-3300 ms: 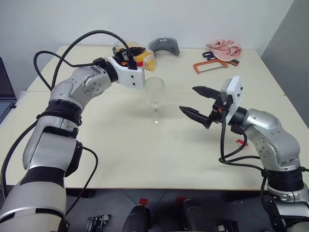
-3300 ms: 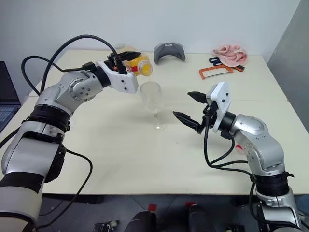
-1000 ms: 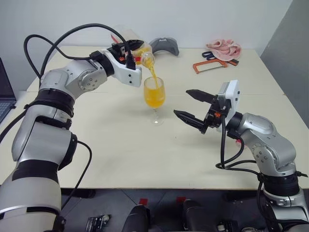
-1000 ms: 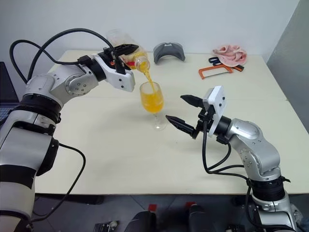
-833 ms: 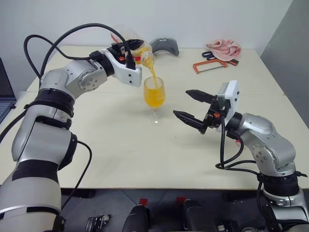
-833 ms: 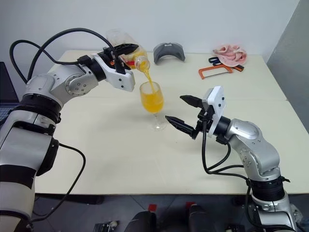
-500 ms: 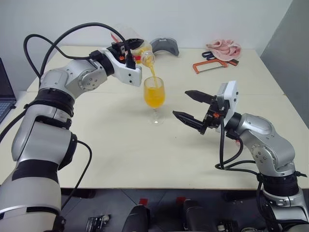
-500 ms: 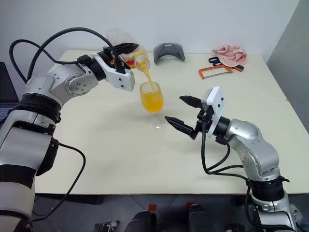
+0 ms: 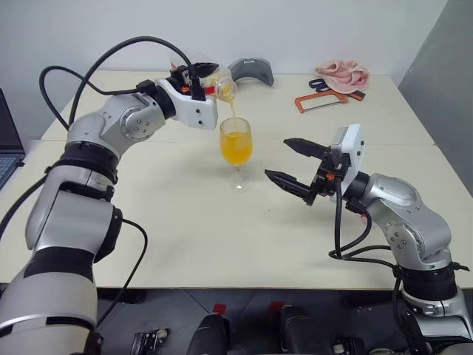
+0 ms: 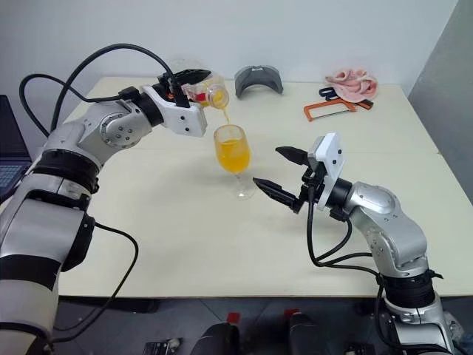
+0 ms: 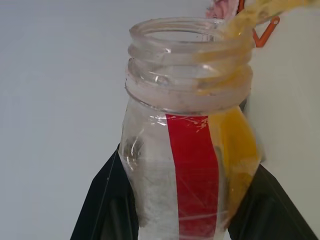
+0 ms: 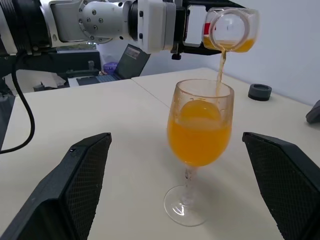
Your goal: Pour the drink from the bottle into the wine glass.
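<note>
You are in the pouring step, and by the look of it near its end. Your left gripper (image 9: 198, 74), in the upper left of the left eye view, is clenched on the small clear squarish plastic bottle with a red-and-white label stripe (image 9: 219, 87), holding it tipped on its side with its open mouth just above the rim of the clear stemmed wine glass with a rounded bowl (image 9: 236, 151). A thin thread of the bright orange-yellow translucent drink (image 12: 200, 137) falls from the bottle's mouth into the bowl, which stands a little over half full at the centre of the pale cream table (image 9: 185, 237). In the left wrist view only a small pool of liquid lies along the lower side of the bottle, so I judge little is left to pour.

Your right gripper (image 9: 299, 164) hangs right of centre, its black fingers spread wide and grasping nothing, near the glass but apart from it.

For the next move, either tip the bottle slightly further to drain the remainder, or roll the wrist back to bring the mouth upright. Keep the mouth over the bowl until the thread stops, so drips land inside. Raise the bottle clear of the rim before you carry it aside; a knock there could topple the glass on its slim stem.
</note>
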### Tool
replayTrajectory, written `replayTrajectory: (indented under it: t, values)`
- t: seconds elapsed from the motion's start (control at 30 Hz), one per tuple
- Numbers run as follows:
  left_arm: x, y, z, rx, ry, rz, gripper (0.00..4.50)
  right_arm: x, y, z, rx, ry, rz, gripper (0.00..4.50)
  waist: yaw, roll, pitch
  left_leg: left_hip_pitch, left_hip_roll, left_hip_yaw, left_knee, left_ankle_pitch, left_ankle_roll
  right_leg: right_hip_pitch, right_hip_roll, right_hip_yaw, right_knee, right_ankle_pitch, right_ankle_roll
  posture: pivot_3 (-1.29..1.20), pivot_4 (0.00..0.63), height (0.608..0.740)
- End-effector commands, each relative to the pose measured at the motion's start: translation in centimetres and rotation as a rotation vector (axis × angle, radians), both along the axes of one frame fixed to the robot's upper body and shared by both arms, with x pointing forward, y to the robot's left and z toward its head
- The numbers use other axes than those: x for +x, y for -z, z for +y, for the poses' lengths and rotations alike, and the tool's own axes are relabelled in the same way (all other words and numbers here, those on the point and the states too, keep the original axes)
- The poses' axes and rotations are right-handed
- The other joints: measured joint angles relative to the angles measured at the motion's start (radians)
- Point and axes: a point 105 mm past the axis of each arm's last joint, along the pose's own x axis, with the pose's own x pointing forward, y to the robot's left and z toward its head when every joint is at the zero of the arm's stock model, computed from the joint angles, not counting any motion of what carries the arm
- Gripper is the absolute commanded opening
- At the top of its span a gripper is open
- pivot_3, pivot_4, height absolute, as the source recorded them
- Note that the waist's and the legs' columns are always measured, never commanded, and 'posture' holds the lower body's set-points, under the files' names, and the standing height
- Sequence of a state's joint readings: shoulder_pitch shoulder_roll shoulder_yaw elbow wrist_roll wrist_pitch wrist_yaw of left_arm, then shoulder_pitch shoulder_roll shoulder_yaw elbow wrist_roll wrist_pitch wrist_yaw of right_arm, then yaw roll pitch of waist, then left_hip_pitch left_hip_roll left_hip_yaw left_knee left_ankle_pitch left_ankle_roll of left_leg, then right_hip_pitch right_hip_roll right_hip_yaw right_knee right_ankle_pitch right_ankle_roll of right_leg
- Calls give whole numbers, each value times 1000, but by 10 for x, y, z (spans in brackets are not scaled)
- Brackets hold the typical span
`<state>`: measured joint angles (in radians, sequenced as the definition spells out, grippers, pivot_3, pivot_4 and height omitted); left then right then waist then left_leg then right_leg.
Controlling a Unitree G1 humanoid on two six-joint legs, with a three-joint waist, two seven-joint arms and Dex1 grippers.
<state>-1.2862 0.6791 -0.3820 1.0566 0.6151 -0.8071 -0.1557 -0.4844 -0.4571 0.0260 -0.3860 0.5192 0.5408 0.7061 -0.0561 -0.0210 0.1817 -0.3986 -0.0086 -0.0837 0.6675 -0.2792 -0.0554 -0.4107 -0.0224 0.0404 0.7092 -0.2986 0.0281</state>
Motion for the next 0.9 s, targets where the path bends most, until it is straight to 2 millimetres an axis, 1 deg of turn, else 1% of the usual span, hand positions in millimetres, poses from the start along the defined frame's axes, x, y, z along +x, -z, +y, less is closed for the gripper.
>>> replayTrajectory:
  t: [0.03, 0.17, 0.23, 0.3, 0.43, 0.5, 0.57, 0.63, 0.7, 0.8, 0.9]
  values:
    - [-4, -16, -2, -184, 46, 47, 1691, -7, -14, 8, 4, -18, -95, 4500, 0, 0, 0, 0, 0, 0, 0, 0, 0, 0, 0, 0, 0, 0, 0, 0, 150, 740]
    - [-6, -6, -4, -328, 75, 185, 1691, -10, -14, 14, -4, -28, -125, 4500, -2, 0, 0, 0, 1, 0, 1, 0, 0, 0, 0, 0, 1, 0, 0, 0, 150, 740]
    - [-4, -7, 4, -472, 66, 256, 1691, -12, -15, 19, -4, -38, -135, 4500, -2, 0, 0, 0, 1, -1, 2, 0, 0, 0, 0, 0, 3, 0, 0, 0, 150, 740]
    - [-5, -6, 14, -550, 45, 296, 1691, -13, -15, 22, -5, -48, -128, 4500, -6, 0, 0, 0, 2, -2, 4, 0, 0, 0, 0, 0, 3, 0, 0, 0, 150, 740]
    - [-3, 4, 52, -836, -41, 411, 1691, -16, -10, 32, -39, -73, -85, 4500, -12, 0, 0, 0, 2, -5, 7, 0, 1, 0, 1, 0, 5, 0, 0, 0, 150, 740]
    - [-5, 11, 65, -916, -73, 450, 1691, -17, -7, 37, -57, -83, -73, 4500, -16, 0, 0, 0, 2, -8, 8, 0, 1, 0, 1, 0, 6, 0, 0, 0, 150, 740]
    - [-8, 22, 78, -1008, -94, 500, 1691, -18, -3, 43, -93, -92, -53, 4500, -18, 0, 0, 0, 2, -9, 9, 0, 1, 1, 1, -1, 6, 0, 0, 0, 150, 740]
    - [-12, 42, 97, -1162, -111, 574, 1691, -22, 2, 55, -143, -114, -33, 4500, -20, 0, 0, -1, 2, -11, 9, 0, 1, 1, 1, -1, 6, 0, 0, 0, 150, 740]
    - [-17, 62, 113, -1205, -161, 614, 1690, -23, 1, 64, -158, -130, -20, 4500, -24, 0, 0, 0, 2, -11, 10, 0, 1, 1, 0, -1, 7, 0, 0, 0, 150, 740]
    - [-23, 79, 128, -1280, -196, 662, 1690, -21, 0, 75, -169, -133, -8, 4500, -25, 0, 0, -1, 2, -13, 10, 0, 0, 1, 0, -3, 7, 0, 0, 0, 150, 740]
    - [-27, 95, 143, -1346, -232, 701, 1690, -10, -2, 84, -167, -93, 6, 4500, -23, -2, -1, -1, 2, -14, 10, 0, 0, 1, 0, -3, 7, 0, 0, 0, 150, 740]
